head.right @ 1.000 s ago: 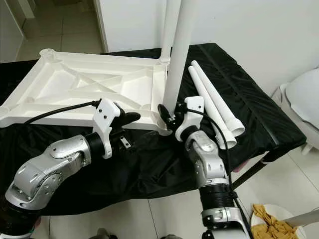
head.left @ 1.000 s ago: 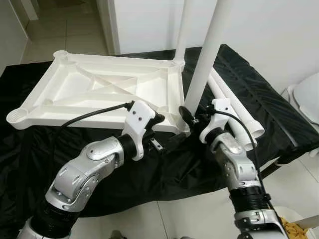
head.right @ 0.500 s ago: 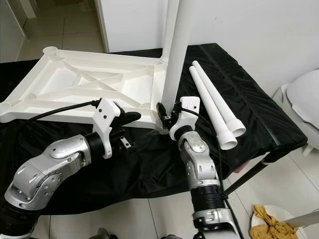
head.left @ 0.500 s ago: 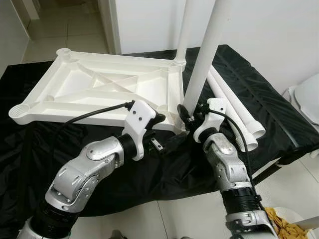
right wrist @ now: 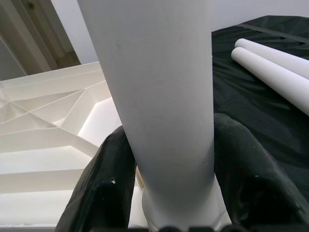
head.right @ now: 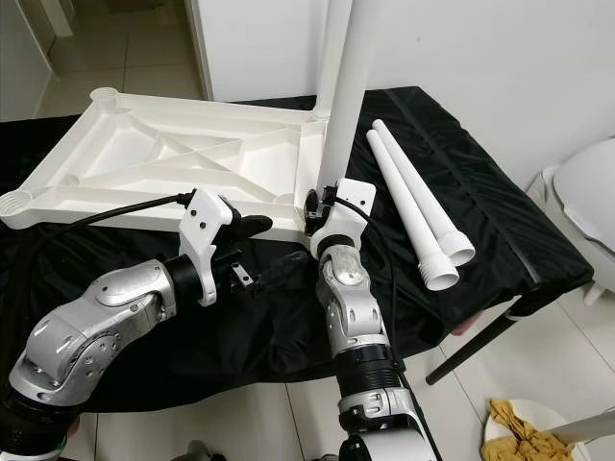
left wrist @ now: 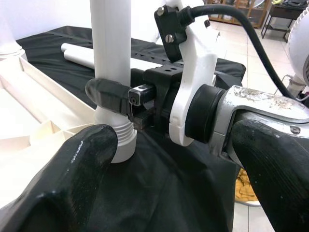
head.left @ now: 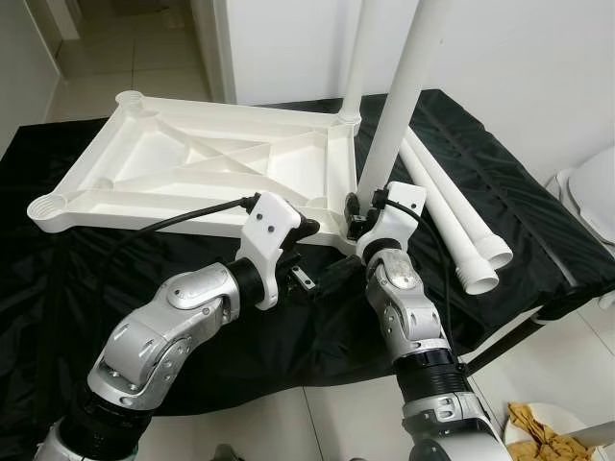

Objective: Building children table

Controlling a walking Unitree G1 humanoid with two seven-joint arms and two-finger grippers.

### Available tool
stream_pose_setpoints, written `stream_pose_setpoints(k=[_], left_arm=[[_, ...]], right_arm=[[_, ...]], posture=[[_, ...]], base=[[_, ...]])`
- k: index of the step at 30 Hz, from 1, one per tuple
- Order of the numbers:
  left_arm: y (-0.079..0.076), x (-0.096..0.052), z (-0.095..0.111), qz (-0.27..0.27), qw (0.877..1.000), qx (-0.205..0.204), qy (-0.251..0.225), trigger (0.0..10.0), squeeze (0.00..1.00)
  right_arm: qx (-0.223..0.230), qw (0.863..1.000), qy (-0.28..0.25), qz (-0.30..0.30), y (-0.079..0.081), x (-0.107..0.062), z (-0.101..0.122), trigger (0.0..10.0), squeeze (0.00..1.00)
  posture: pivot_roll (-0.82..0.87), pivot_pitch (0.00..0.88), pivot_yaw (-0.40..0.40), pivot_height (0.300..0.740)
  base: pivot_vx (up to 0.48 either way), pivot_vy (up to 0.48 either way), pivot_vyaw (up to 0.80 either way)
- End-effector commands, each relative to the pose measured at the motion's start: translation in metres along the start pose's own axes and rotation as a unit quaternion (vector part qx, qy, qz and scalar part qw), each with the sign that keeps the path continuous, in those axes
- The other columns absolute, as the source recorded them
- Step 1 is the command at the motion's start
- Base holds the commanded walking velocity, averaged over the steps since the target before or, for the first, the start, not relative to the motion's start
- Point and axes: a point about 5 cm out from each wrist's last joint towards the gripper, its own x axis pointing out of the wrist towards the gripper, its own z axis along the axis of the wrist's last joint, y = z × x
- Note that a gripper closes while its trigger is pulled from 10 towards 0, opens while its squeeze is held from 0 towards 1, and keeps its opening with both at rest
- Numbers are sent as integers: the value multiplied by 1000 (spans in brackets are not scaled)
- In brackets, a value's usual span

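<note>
1. Black cloth point(head.left: 500, 206) covered the bench by a white wall.
2. Right gripper point(right wrist: 166, 181) stayed clamped on the upright leg point(head.right: 348, 91), now being turned in place.
3. Leg's threaded end stood in the tabletop point(head.left: 192, 168) corner socket.
4. Left gripper point(head.left: 332, 279) waited nearby; its fingers were wide open.
5. Screwing-in looked underway.

Silver arms point(head.left: 163, 331), black cables point(head.left: 183, 219)
</note>
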Motion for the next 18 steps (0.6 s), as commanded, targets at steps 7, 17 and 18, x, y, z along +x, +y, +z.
stream_pose_setpoints(k=[7,17,18], left_arm=[[-6,0,1,-29,1000,-2,-3,10000,0],[-6,1,1,-30,1000,-1,-3,10000,0],[-6,1,1,-30,1000,-1,-3,10000,0]], right_arm=[[69,990,71,-102,-18,-8,-27,10000,0],[91,980,81,-155,-26,-9,-30,10000,0],[91,980,81,-155,-26,-9,-30,10000,0]], posture=[[-5,63,-8,740],[-5,57,-12,740],[-5,57,-12,740]], base=[[0,0,0],[0,0,0],[0,0,0]])
